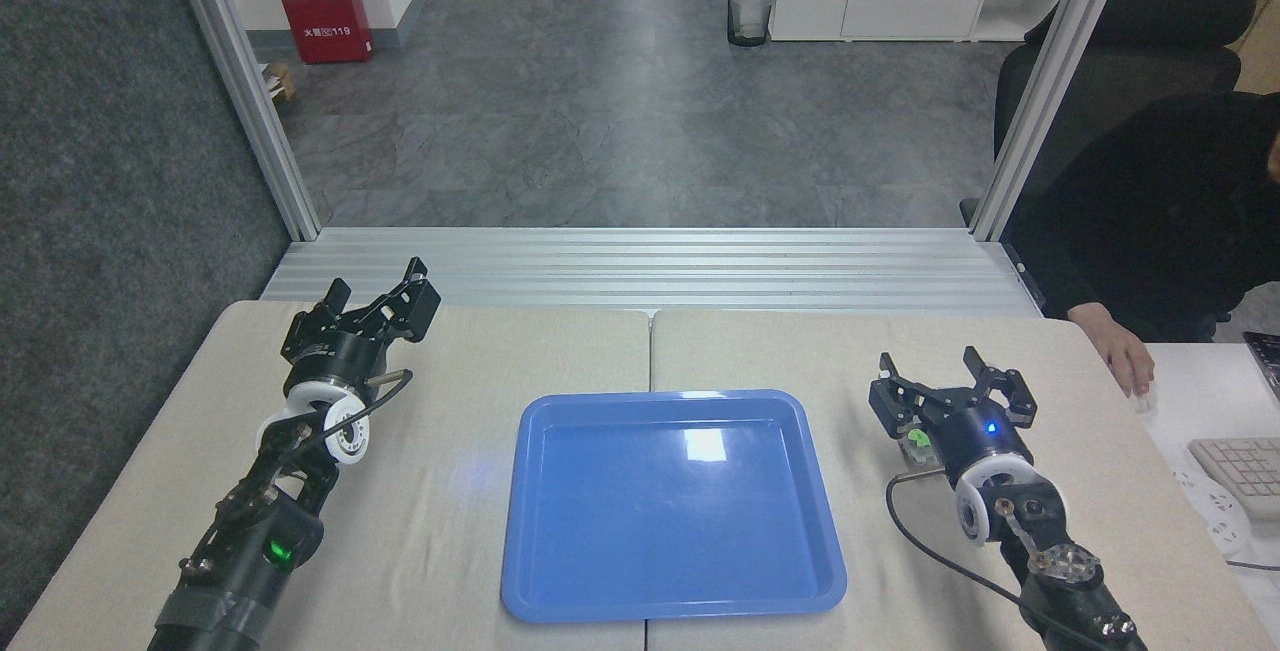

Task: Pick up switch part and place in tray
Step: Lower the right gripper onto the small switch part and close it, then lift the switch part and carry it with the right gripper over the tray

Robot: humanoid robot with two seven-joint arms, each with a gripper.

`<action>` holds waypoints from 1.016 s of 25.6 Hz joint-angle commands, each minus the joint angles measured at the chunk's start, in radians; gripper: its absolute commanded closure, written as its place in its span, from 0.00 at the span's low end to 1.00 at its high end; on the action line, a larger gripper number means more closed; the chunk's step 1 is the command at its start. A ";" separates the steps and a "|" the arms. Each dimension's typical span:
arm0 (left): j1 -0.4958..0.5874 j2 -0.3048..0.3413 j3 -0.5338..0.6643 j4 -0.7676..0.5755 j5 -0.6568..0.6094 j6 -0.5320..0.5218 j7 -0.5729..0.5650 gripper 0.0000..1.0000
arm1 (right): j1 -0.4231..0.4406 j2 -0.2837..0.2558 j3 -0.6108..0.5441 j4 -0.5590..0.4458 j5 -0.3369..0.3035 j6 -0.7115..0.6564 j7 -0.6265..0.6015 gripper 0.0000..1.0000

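Your right gripper (948, 389) has its jaws spread wide, nothing in them; the switch part (916, 442) sits on the table just under its left-side finger, mostly hidden, only a green-and-pale bit showing, right of the blue tray (672, 506). Left gripper (385, 299) is parked open, well apart. Judging by looks: small rigid plastic, light, smooth, likely to skid or tip. Pinch across the pale body's flat sides, not the green cap or round metal end.
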 commanded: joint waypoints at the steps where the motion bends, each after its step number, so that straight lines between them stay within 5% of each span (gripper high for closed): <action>1: 0.000 0.000 0.000 0.000 0.001 0.000 0.000 0.00 | 0.023 0.058 0.026 0.217 -0.001 -0.015 -0.014 0.00; 11: 0.000 0.000 0.000 0.000 0.001 0.000 0.000 0.00 | 0.023 0.051 0.007 0.311 -0.024 -0.010 -0.019 0.09; 14: 0.000 0.000 0.000 0.000 -0.001 0.000 0.000 0.00 | 0.026 0.056 0.009 0.311 -0.026 -0.012 -0.019 0.19; 15: 0.001 0.000 0.000 0.000 -0.001 0.000 0.000 0.00 | 0.035 0.058 0.015 0.311 -0.026 -0.015 -0.018 0.32; 18: 0.000 0.000 0.001 0.000 -0.001 0.000 0.000 0.00 | 0.053 0.070 0.007 0.294 -0.042 -0.012 -0.016 0.92; 19: 0.000 0.000 0.000 0.000 0.001 0.000 0.000 0.00 | 0.053 0.081 0.006 0.283 -0.061 -0.007 -0.016 1.00; 22: 0.000 0.000 0.000 0.000 -0.001 0.000 0.000 0.00 | 0.055 0.104 -0.005 0.109 -0.166 0.063 -0.007 1.00; 26: 0.000 0.000 0.000 0.000 -0.001 0.000 0.000 0.00 | 0.069 0.104 0.002 -0.264 -0.176 0.191 0.067 1.00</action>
